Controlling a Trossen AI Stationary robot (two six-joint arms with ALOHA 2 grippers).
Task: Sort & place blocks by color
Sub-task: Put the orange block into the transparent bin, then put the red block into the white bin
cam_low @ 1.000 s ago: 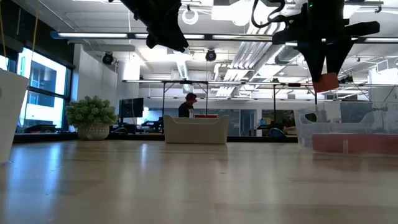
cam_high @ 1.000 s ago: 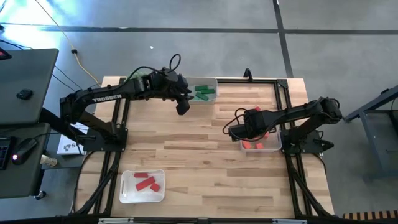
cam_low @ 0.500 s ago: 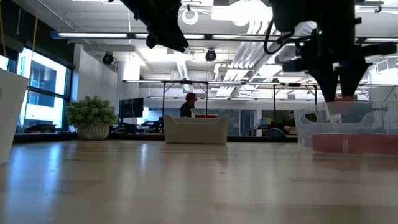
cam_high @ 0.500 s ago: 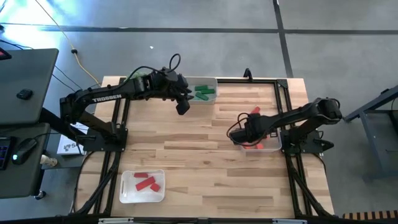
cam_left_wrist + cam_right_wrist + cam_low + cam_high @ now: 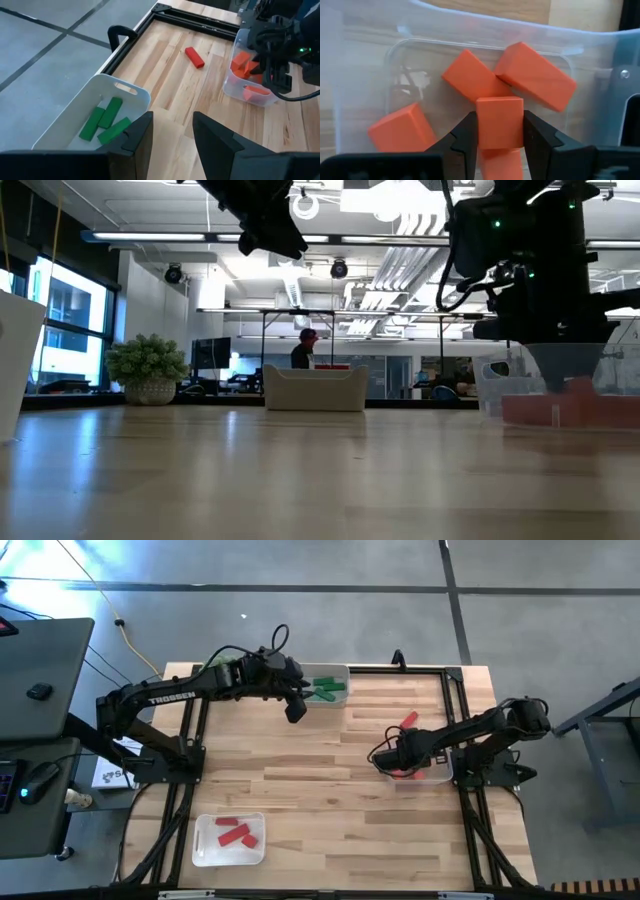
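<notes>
The right gripper [image 5: 500, 134] sits low inside the clear tray [image 5: 365, 75], an orange block [image 5: 500, 122] clamped between its fingers — three more orange blocks [image 5: 470, 80] crowd just ahead of it, walls close on each side. Outside that tray a lone red block [image 5: 408, 721] lies on bare table [image 5: 320, 800]. The left gripper [image 5: 172, 132] hangs beside the green tray's [image 5: 127, 92] rim — open boards lie ahead of it.

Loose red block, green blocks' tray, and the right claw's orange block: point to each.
loose red block [image 5: 194, 57], left wrist view, middle of its top face
white tray [image 5: 121, 88], left wrist view, rim by the handle slot
orange block [image 5: 499, 121], right wrist view, face between the right claw's fingers
</notes>
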